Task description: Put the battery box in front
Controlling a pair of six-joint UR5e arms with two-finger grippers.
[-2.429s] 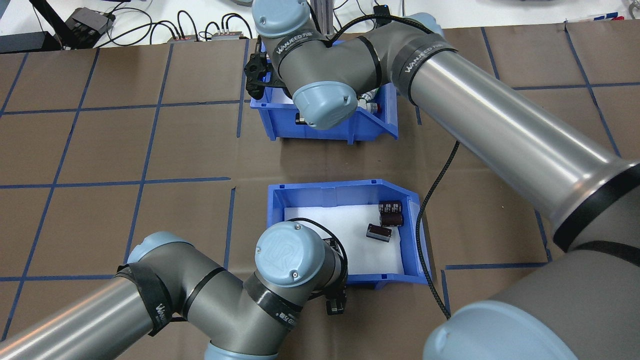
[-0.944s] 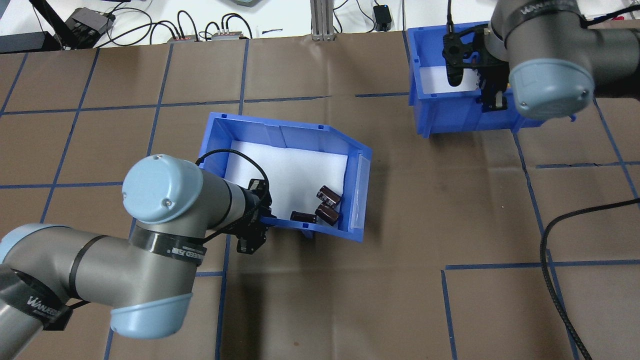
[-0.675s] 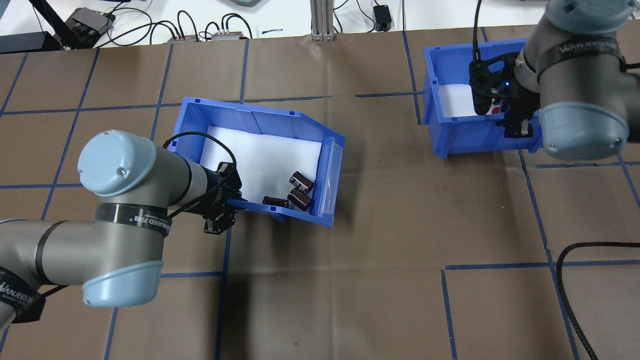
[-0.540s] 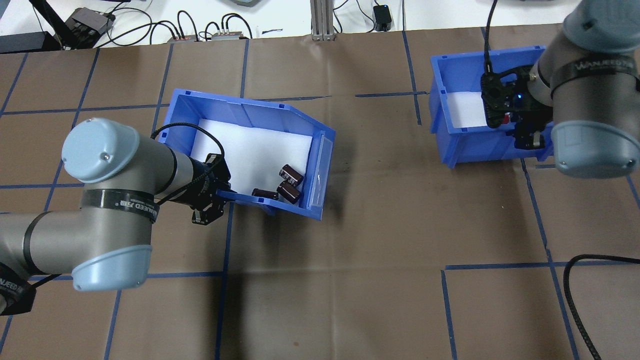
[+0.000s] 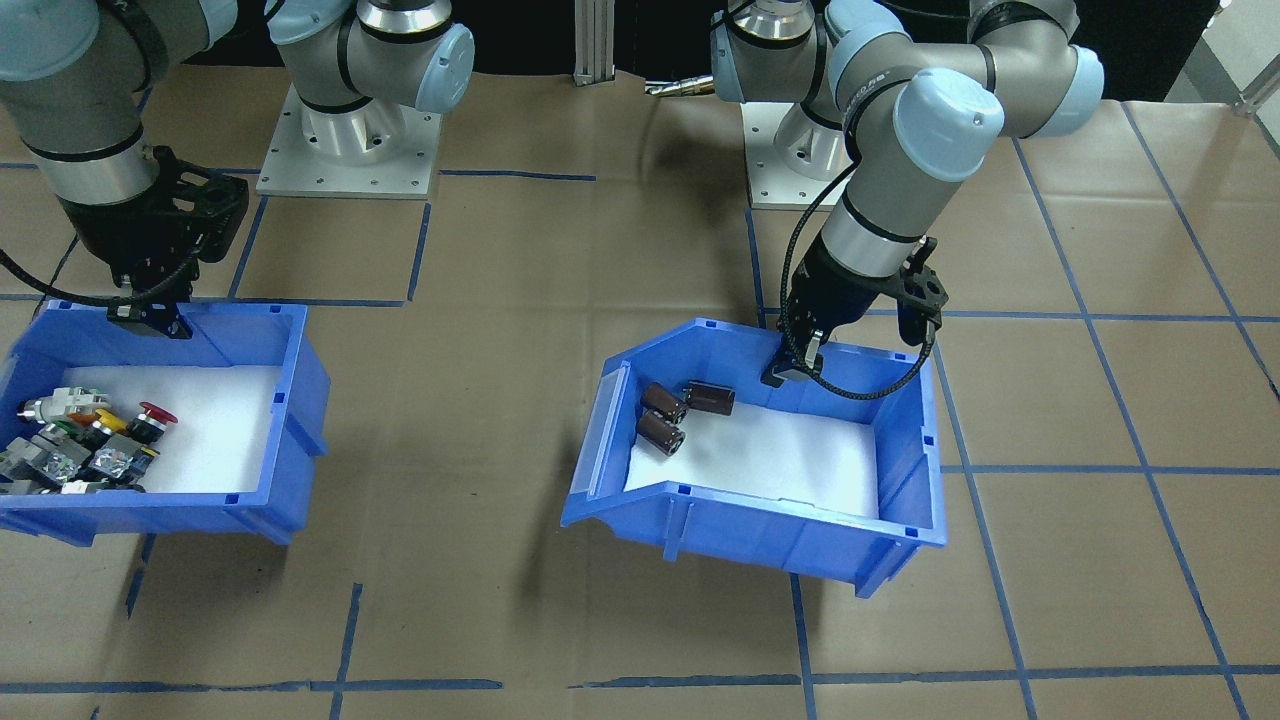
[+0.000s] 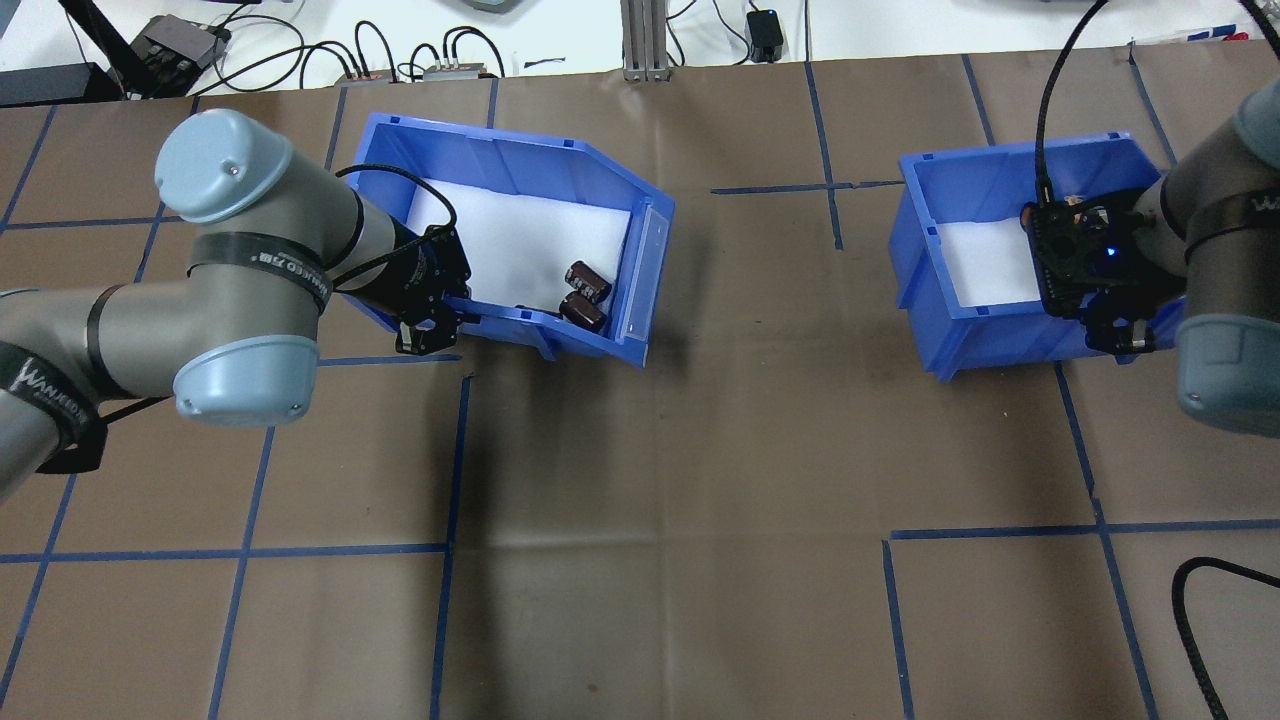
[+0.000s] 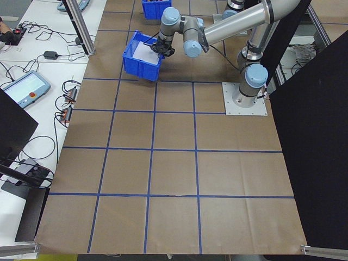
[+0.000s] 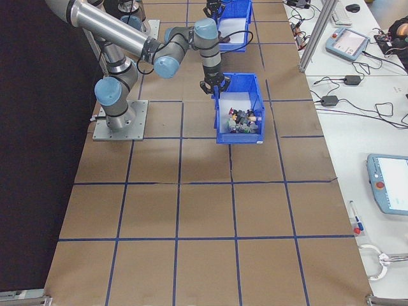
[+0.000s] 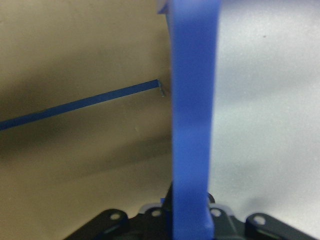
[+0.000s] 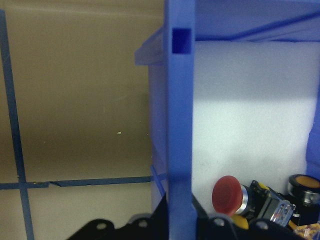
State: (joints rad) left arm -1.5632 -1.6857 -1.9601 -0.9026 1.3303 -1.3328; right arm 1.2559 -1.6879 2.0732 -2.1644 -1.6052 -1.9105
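The battery box (image 6: 500, 165) is a blue bin with a white foam floor and three dark brown cells (image 6: 587, 280) gathered at its sloped end. It hangs tilted just above the paper at the far left, with its shadow beneath it. My left gripper (image 6: 440, 318) is shut on its near wall. In the front-facing view the same box (image 5: 780, 520) holds the cells (image 5: 662, 400), with the left gripper (image 5: 795, 365) clamped on the rim. The left wrist view shows the blue wall (image 9: 192, 125) running between the jaws.
My right gripper (image 6: 1115, 330) is shut on the near wall of a second blue bin (image 6: 990, 340) at the far right. That bin (image 5: 290, 400) holds several coloured push-button switches (image 5: 80, 440). Brown paper with a blue tape grid covers the table (image 6: 660, 500).
The left arm carried the battery box from the near centre out to the far left. The right arm carried the switch bin from the far centre to the far right. Both stayed shut.
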